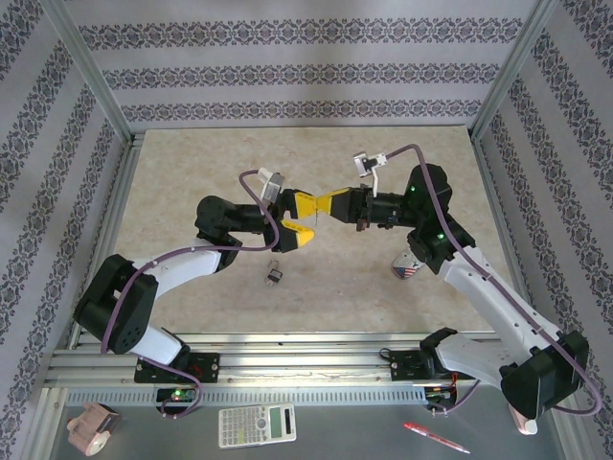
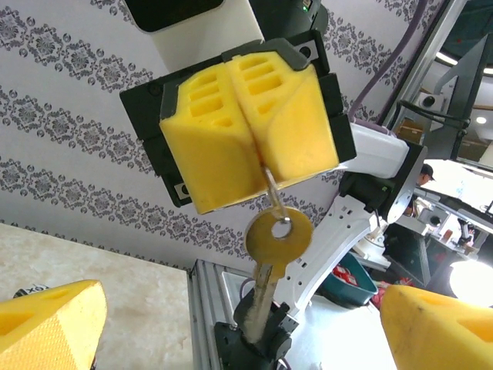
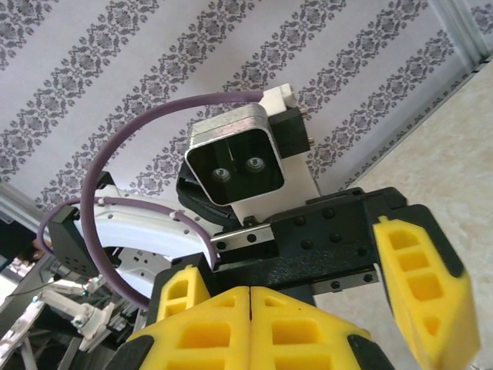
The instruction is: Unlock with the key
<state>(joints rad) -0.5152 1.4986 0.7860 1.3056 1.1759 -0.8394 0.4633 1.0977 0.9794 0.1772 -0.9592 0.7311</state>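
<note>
We see the right claw (image 1: 336, 204) clenched, its yellow pads (image 2: 231, 131) pressed together on the thin ring of the brass key (image 2: 279, 235), which hangs below them with its blade pointing down. The left claw (image 1: 305, 219) faces it tip to tip above the middle of the bench (image 1: 192, 182), released, its two fingers (image 2: 48, 327) spread wide to either side of the key and touching neither key nor right claw. A small dark lock (image 1: 274, 277) lies on the bench just nearer us, below the left claw
</note>
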